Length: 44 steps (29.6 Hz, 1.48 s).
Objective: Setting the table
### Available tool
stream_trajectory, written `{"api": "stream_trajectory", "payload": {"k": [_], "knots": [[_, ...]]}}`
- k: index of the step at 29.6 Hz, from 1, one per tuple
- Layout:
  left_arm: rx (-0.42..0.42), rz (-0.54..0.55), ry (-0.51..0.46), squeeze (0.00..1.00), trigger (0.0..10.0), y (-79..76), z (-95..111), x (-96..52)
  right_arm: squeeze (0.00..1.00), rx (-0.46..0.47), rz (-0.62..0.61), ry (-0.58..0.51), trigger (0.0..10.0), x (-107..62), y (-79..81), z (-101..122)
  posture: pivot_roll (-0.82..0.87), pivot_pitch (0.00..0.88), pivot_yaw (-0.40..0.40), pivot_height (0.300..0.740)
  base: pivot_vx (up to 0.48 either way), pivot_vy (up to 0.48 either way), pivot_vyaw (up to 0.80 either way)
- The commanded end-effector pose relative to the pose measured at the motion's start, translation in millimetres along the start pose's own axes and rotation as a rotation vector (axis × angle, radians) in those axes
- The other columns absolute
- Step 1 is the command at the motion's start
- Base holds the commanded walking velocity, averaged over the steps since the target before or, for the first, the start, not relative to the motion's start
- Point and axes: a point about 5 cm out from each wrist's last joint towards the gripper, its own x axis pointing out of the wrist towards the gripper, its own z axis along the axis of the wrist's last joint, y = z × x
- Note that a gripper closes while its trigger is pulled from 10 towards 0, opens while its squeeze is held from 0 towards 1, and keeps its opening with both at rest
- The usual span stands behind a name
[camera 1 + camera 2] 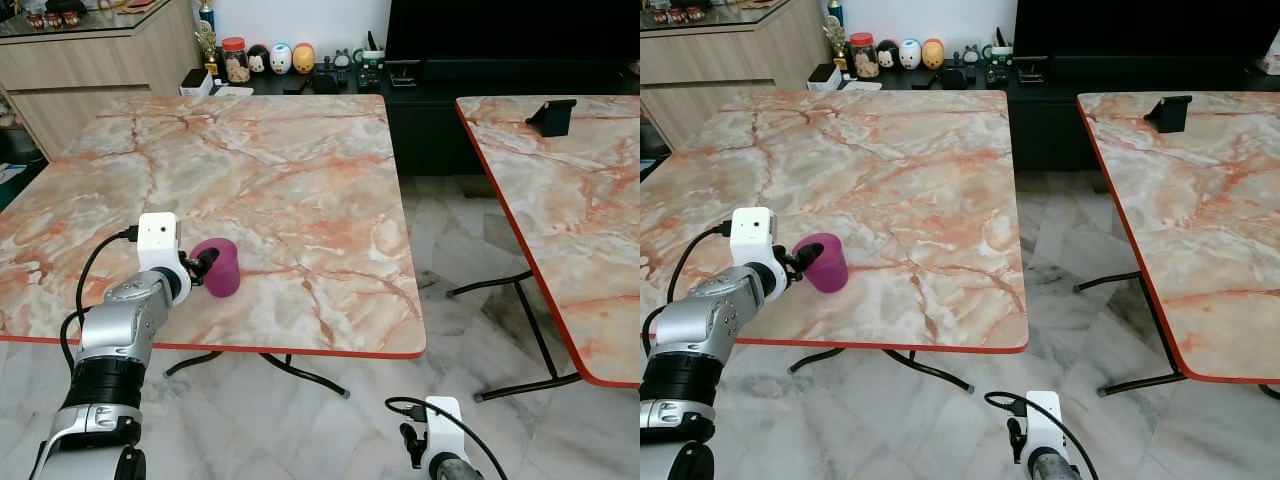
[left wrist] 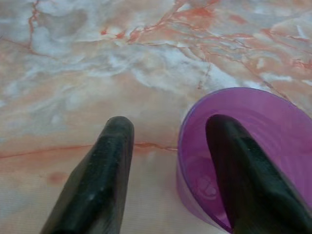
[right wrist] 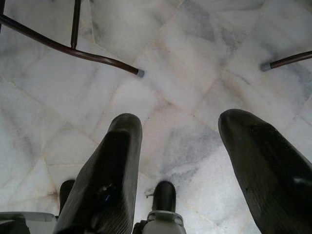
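A: Item, purple cup [image 2: 253, 161]: how much was visible in the left wrist view?

B: Partial. Its rim ran off the frame at 3 o'clock; one black finger [image 2: 246, 170] covered the interior.

A: Item, second table [image 1: 560, 220]?

B: Cropped at 3 o'clock. Shelf figurines [image 1: 280, 58]: too small to identify.

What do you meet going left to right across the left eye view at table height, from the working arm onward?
left gripper, one finger inside the cup → purple cup → bare stretch of the near marble table → floor gap → second marble table with a black stand at its far end.
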Motion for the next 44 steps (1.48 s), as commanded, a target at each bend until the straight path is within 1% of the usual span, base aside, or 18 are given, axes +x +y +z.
{"api": "stream_trajectory", "payload": {"k": [1, 25, 30, 32, 36, 41, 43, 44], "knots": [[0.005, 0.004, -0.007, 0.0, 0.0, 2.2, 3, -2.5, 0.0, 0.007, 0.003, 0.016, 10.0, -0.6, 0.7, -3, 0.0, 0.009, 0.043, 0.74, 0.0, 0.0, 0.0], [0.036, -0.044, -0.004, 0.0, 0.0, -6.3, -1, -5.0, 0.0, 0.008, 0.002, 0.017, 10.0, -1.0, 0.8, -5, 0.0, 0.0, 0.047, 0.74, 0.0, 0.0, 0.0], [0.034, -0.04, -0.026, 0.0, 0.0, -6.3, 2, -6.0, 0.0, 0.007, 0.002, 0.017, 10.0, -1.2, 0.5, -5, -0.01, 0.0, 0.045, 0.74, 0.0, 0.0, 0.0], [0.04, -0.052, -0.049, 0.0, 0.0, -8.2, 5, -6.5, 0.0, 0.007, 0.002, 0.017, 10.0, -1.2, 0.3, -5, 0.0, 0.0, 0.044, 0.74, 0.0, 0.0, 0.0], [0.057, -0.087, -0.046, 0.0, 0.0, -15.2, 3, -8.1, 0.0, 0.01, -0.001, 0.016, 10.0, -1.1, 0.0, -5, 0.0, 0.0, 0.042, 0.74, 0.0, 0.0, 0.0], [0.056, -0.088, -0.041, 0.0, 0.0, -16.2, 0, -9.0, 0.0, 0.011, -0.003, 0.016, 10.0, -1.1, -0.2, -5, -0.01, 0.0, 0.04, 0.74, 0.0, 0.0, 0.0], [0.05, -0.082, -0.053, 0.0, 0.0, -15.9, 1, -9.3, 0.0, 0.011, -0.003, 0.016, 10.0, -1.1, -0.2, -5, -0.01, 0.0, 0.04, 0.74, 0.0, 0.0, 0.0], [0.029, -0.087, -0.205, 0.0, 0.0, -19.2, 16, -12.8, 0.0, 0.011, -0.005, 0.016, 10.0, -1.0, -0.5, -5, -0.01, 0.002, 0.038, 0.74, 0.0, 0.0, 0.0]]}}
